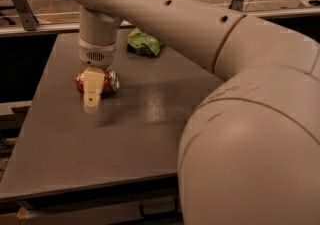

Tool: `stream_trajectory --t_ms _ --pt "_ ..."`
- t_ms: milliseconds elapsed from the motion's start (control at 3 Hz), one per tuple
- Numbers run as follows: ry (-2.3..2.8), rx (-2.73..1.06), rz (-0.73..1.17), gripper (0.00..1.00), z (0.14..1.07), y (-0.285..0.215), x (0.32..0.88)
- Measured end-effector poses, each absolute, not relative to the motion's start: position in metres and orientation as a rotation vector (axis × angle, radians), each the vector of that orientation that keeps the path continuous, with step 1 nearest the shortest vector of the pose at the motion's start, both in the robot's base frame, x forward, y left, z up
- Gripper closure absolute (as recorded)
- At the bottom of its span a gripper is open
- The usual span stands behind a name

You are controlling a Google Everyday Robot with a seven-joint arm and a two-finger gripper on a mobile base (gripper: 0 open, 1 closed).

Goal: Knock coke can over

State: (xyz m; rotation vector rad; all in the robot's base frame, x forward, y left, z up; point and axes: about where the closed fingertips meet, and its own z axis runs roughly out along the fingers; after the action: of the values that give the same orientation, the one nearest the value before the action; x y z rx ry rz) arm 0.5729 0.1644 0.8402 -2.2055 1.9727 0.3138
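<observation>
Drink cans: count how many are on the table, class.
1. The coke can lies on its side on the table, just under the gripper. The arm may hide others.

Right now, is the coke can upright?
No: the coke can lies on its side on the table, with the gripper hanging just over it.
</observation>
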Motion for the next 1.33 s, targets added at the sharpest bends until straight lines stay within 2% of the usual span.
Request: stream_trajectory --t_ms 667,1333 --pt "1.723 -1.909 0.476 0.00 0.906 0.129 0.561" --pt "1.390 -1.557 0.510 0.00 1.009 0.069 0.558"
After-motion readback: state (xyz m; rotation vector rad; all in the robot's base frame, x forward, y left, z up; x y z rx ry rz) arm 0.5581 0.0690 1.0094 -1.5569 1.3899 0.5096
